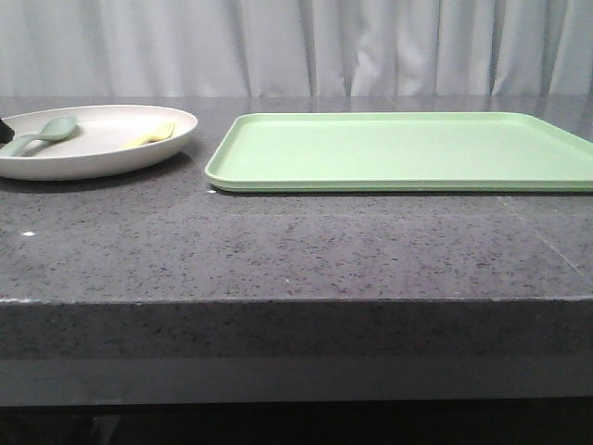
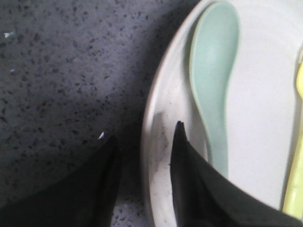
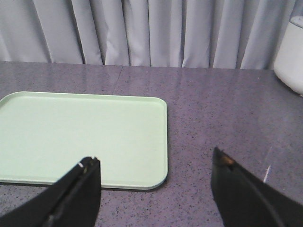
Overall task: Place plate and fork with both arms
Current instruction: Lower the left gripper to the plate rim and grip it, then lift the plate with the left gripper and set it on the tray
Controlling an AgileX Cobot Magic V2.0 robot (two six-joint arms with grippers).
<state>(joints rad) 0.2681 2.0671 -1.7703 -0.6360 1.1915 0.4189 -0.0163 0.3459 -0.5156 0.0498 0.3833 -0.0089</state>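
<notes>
**Desk:** Grey curtains behind, a dark speckled stone counter (image 1: 278, 250) in front. What's on it, left to right?

**Operator:** Far left, I have the plate (image 1: 102, 153), cream and shallow, resting on the counter. A teal spoon (image 1: 42, 133) lies in its left half, and the fork (image 1: 153, 134), small and pale yellow, lies just right of the middle. Right of the plate, apart from it, sits the light-green tray (image 1: 408, 153).

**Desk:** And your grippers?

**Operator:** My left gripper (image 2: 144, 142) is at the plate's rim: fingers apart, one tip over the counter, the other inside the dish beside the spoon handle, the rim between them. Nothing is clamped. My right gripper (image 3: 154, 165) hangs over the counter beyond the tray's corner, fingers wide apart and empty.

**Desk:** How will the pieces handle?

**Operator:** My judgement: the plate is rigid and matte, so a pinch across that low rim should bite, but held at one edge it will want to droop and the cutlery could slide. The fork looks light, thin plastic lying flat; I'd take it across the handle, with care not to skid it.
</notes>
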